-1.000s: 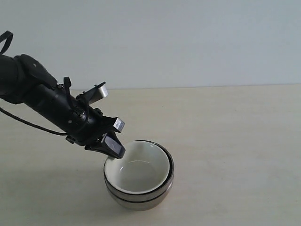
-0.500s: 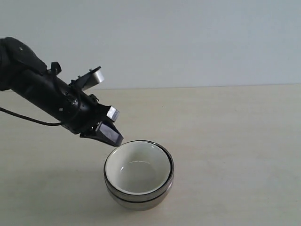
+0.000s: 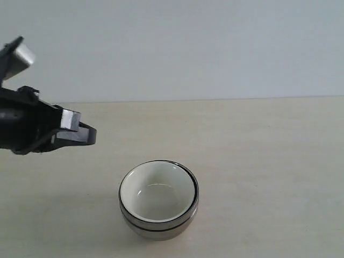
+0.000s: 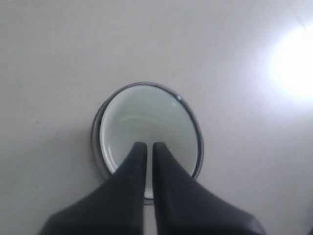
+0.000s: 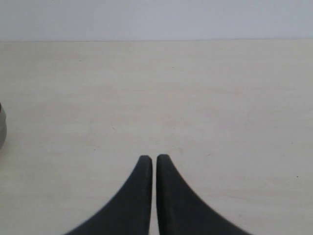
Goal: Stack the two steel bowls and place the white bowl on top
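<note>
The white bowl (image 3: 157, 193) sits nested inside the steel bowls (image 3: 158, 228) at the front middle of the table, forming one stack. Only steel rims and the outer wall show around it. My left gripper (image 3: 91, 135) hangs above and to the left of the stack, shut and empty. In the left wrist view the same gripper (image 4: 146, 145) looks down over the white bowl (image 4: 146, 122), with a steel rim (image 4: 96, 147) around it. My right gripper (image 5: 153, 158) is shut over bare table and holds nothing; it is out of the exterior view.
The pale wooden table (image 3: 269, 150) stretches to a plain grey-blue wall (image 3: 188, 48). A sliver of a steel bowl (image 5: 2, 128) shows at the edge of the right wrist view. A bright glare spot (image 4: 293, 63) lies on the table.
My left gripper has lifted off the white bowl's rim and drawn back up and to the left. The bowl stack has stayed in place.
</note>
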Robot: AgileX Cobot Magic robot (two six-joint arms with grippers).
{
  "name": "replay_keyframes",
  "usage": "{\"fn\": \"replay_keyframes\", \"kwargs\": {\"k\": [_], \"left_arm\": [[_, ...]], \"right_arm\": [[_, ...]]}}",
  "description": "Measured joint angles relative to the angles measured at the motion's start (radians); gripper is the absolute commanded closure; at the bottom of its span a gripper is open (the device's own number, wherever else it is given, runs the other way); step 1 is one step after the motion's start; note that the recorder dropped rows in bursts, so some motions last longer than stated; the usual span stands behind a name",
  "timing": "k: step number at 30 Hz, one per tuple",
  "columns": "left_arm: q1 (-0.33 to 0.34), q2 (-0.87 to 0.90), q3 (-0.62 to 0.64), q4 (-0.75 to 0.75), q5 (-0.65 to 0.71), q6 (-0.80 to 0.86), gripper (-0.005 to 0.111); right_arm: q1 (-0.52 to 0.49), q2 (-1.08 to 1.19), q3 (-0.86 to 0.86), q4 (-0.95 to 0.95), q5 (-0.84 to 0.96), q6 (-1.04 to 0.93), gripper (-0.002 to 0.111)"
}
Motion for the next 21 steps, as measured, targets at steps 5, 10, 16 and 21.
{"fn": "replay_keyframes", "kwargs": {"k": [5,10,16,21], "left_arm": [[0.0,-0.192,0.178,-0.328,-0.142,0.208,0.103],[0.0,-0.348,0.351,-0.527,-0.198,0.429,0.103],[0.0,-0.497,0.529,-0.611,-0.202,0.511,0.103],[0.0,-0.566,0.604,-0.617,-0.171,0.517,0.103]], "right_arm": [[0.0,0.0,0.0,0.0,0.0,0.0,0.108],[0.0,0.0,0.0,0.0,0.0,0.0,0.108],[0.0,0.0,0.0,0.0,0.0,0.0,0.108],[0.0,0.0,0.0,0.0,0.0,0.0,0.108]]}}
